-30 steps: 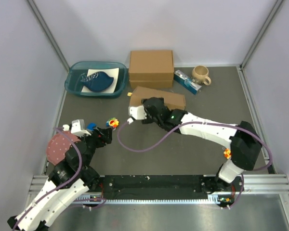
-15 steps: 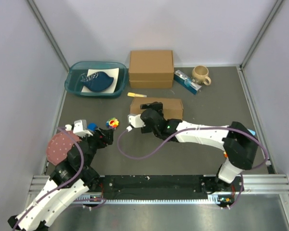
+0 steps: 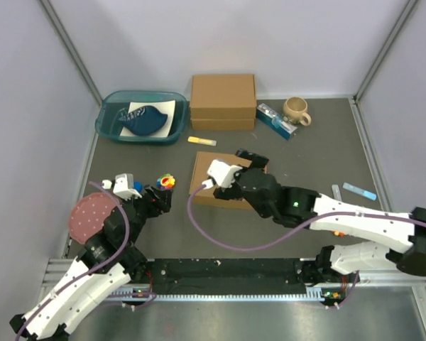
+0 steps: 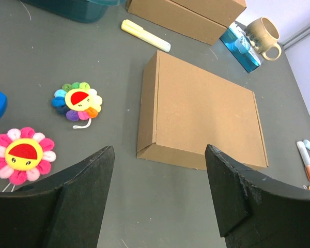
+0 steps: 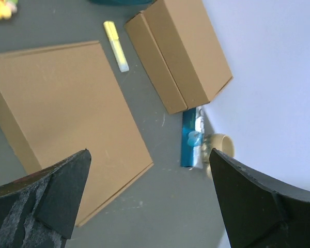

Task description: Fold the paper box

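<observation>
The paper box (image 3: 202, 174) lies flat and closed at the middle of the counter (image 3: 305, 153). Its far right corner sits beneath the right gripper (image 3: 247, 160), which hangs over it with fingers spread wide and nothing between them, as the right wrist view confirms. The left gripper (image 3: 160, 198) is likewise agape and empty, aimed at the box's near left corner from beside a rainbow flower toy (image 4: 77, 101). The shallow corrugated mailer looks light and stiff across its broad lid but easy to crease along its fold lines, and its smooth brown faces would likely slide under a flat push. The surest hold appears to be a pinch on the lid's front lip or on the edge of a side wall, with the other arm pressing on the lid to steady it. Whether the front tabs are fully tucked cannot be told from these angles. A second earlier the box stood tipped up farther back, close to the thicker cardboard box (image 3: 223, 99), with the right gripper at its upper rim. Half a second ago it was lower. Now it has dropped flat and sits nearer the arms, the yellow highlighter (image 3: 202, 141) lies fully exposed behind it, and the right arm has risen higher over the box. The left arm has barely shifted.
</observation>
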{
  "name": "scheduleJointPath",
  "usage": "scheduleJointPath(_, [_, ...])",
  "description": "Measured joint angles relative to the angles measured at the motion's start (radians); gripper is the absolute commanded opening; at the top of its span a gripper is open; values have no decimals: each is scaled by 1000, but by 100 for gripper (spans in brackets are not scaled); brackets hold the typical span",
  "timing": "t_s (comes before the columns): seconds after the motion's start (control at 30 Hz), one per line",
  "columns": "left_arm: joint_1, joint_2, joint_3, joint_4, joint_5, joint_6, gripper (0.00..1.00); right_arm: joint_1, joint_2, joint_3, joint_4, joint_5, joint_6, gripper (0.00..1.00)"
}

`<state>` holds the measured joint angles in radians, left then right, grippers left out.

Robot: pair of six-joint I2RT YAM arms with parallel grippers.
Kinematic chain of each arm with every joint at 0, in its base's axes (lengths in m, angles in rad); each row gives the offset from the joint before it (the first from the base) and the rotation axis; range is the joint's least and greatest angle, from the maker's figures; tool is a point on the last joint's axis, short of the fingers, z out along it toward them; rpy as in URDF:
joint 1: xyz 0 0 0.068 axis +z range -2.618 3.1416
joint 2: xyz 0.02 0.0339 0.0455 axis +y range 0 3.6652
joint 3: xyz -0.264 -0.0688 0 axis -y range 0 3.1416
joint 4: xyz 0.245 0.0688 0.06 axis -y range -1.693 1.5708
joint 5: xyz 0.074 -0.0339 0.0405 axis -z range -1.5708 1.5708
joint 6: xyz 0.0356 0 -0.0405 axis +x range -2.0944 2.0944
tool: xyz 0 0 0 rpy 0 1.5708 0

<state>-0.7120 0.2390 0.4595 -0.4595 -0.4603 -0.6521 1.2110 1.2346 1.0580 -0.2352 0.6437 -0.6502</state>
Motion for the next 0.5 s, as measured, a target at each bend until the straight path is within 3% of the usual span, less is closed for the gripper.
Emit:
scheduleJointPath(0.1, [0,23,0,27,0,-3,77,-20,-72,3,-36,29,194,90])
scheduleJointPath(0.23, [0,108,0,100,1,-9,77,-136,-173,-56,-93,11,619,84])
scheduleJointPath(0.37, [5,267,0,160,13,-26,78,-259,-311,-218,-112,-85,953,86])
scheduleJointPath(0.5, [53,387,0,225,63,-39,78,-360,-364,-361,-105,-199,1171,90])
